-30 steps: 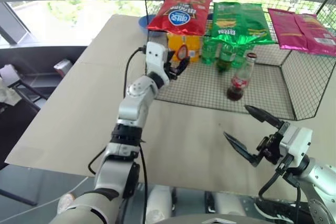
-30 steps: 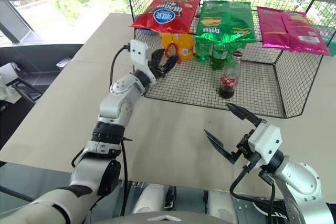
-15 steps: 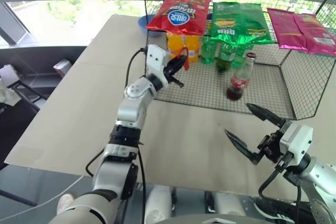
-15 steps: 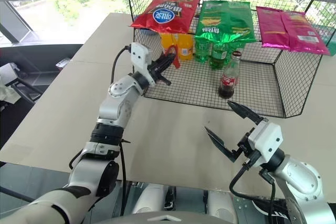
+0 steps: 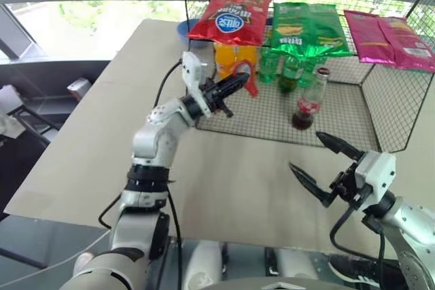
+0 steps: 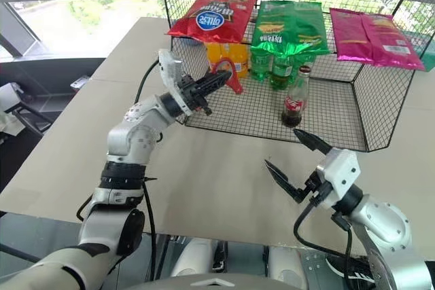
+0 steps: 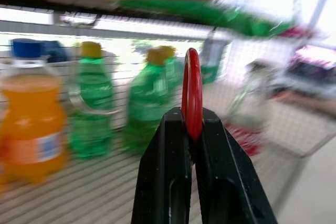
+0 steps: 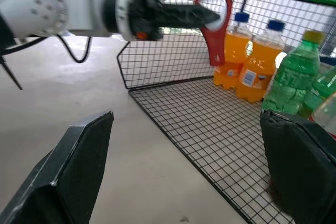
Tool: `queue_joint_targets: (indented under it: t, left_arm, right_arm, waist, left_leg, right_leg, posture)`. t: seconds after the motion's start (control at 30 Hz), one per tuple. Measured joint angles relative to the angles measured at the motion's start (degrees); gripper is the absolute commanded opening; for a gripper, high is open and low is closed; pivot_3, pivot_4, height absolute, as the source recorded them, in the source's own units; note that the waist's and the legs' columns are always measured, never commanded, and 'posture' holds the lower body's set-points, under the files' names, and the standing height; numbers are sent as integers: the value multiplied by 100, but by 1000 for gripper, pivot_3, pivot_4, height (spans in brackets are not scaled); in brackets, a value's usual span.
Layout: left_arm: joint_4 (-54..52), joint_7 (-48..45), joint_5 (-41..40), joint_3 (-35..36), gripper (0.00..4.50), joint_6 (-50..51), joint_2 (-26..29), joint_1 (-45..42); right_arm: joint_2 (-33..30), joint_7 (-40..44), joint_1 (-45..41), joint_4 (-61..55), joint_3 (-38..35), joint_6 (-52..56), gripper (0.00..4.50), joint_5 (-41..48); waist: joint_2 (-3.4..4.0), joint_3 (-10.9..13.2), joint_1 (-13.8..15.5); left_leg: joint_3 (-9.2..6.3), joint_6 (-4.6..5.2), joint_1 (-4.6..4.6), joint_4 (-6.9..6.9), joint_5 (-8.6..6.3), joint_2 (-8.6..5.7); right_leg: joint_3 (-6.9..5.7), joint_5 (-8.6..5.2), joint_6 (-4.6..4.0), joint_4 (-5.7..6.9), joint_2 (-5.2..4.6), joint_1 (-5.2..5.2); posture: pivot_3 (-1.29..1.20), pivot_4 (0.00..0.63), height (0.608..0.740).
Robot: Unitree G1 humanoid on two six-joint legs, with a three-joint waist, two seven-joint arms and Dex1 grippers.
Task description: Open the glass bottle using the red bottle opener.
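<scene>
The glass bottle (image 5: 307, 103) stands upright on the wire basket's floor, dark cola inside, its red cap on. My left gripper (image 5: 238, 83) is shut on the red bottle opener (image 5: 245, 77), held in the air at the basket's open front, left of the bottle and apart from it. In the left wrist view the opener's oval loop (image 7: 192, 90) sticks up between the two closed fingers. My right gripper (image 5: 306, 152) hovers open over the table, in front of the basket and below the bottle, with nothing between its fingers.
The wire basket (image 5: 380, 110) sits at the back of the beige table (image 5: 88, 134). Orange soda bottles (image 5: 228, 59) and green bottles (image 5: 282, 66) stand at its rear. Red (image 5: 230, 18), green (image 5: 309, 28) and pink (image 5: 387, 32) chip bags lie on top.
The left gripper closed on the opener, then drew it back towards me and a little right, with the wrist rolling. The right arm stayed put.
</scene>
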Motion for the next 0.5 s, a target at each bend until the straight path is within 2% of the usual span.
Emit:
queue_joint_targets:
  t: [0.13, 0.2, 0.37, 0.47, 0.5]
  left_arm:
    - [-888, -307, -1249, 117, 113, 1298, 249, 531]
    - [-1293, -357, -1719, 138, 113, 1707, 337, 792]
    - [-1938, -321, -2280, 121, 113, 2041, 358, 962]
    - [-2044, -319, -2339, 116, 12, 2074, 437, 1035]
    - [-2065, -320, -2355, 115, 12, 2085, 467, 1066]
  right_arm:
    - [-237, -404, -779, -72, 179, 1426, 4500, 505]
    - [-179, -451, -1535, 97, 257, 2185, 4500, 1298]
    - [134, -486, -2448, 502, 301, 3050, 4500, 2500]
    - [140, -482, -2582, 590, 287, 3376, 3684, 3054]
    - [138, -490, -2619, 612, 276, 3473, 3163, 3222]
  waist:
    - [0, 2, -41]
    - [-3, 3, -41]
    - [-5, 4, 27]
    - [-5, 4, 20]
    - [-5, 5, 17]
  left_leg:
    - [-1, -1, 1, 4, 1, 2]
    - [-5, -1, 3, 7, 1, 1]
    - [-9, 0, -1, 6, 1, -3]
    - [-3, 2, -5, 5, 0, -5]
    - [-3, 2, -6, 5, 0, -5]
  right_leg:
    - [1, 0, 0, 10, -5, 0]
    - [-1, 1, -1, 15, -4, 1]
    - [-3, 0, -3, 14, -4, 1]
    - [1, 1, -2, 2, -5, 0]
    - [1, 0, -2, 0, -5, 0]
  posture:
    - [0, 150, 740]
    - [0, 150, 740]
    - [0, 150, 740]
    - [0, 150, 740]
    - [0, 150, 740]
